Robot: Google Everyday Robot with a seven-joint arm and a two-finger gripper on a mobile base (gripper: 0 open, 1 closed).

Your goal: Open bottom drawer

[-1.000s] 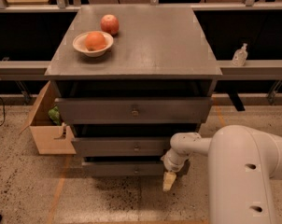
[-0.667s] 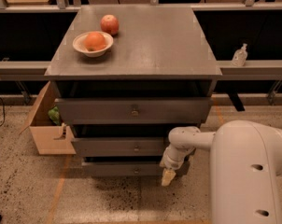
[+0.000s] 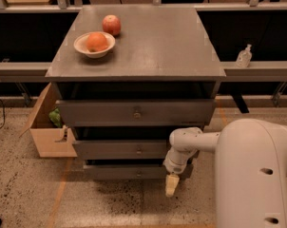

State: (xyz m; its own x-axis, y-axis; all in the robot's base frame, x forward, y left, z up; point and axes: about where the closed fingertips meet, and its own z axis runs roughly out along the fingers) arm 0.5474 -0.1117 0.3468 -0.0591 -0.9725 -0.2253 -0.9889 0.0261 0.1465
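The grey cabinet (image 3: 134, 51) has three drawers stacked below its top. The bottom drawer (image 3: 119, 171) is the lowest and narrowest front, with a small round knob (image 3: 138, 173) at its centre. My gripper (image 3: 171, 185) hangs at the end of the white arm (image 3: 184, 144), just in front of the right part of the bottom drawer's front and right of the knob. It points down toward the floor and is not touching the knob.
On the cabinet top are a bowl holding an orange (image 3: 94, 43) and an apple (image 3: 111, 24). A cardboard box (image 3: 48, 132) stands on the floor left of the cabinet. A small bottle (image 3: 243, 56) sits on the ledge at right. My white body (image 3: 257, 175) fills the lower right.
The arm's wrist has shifted slightly to the left, and the gripper stays low by the bottom drawer. The drawers have not moved.
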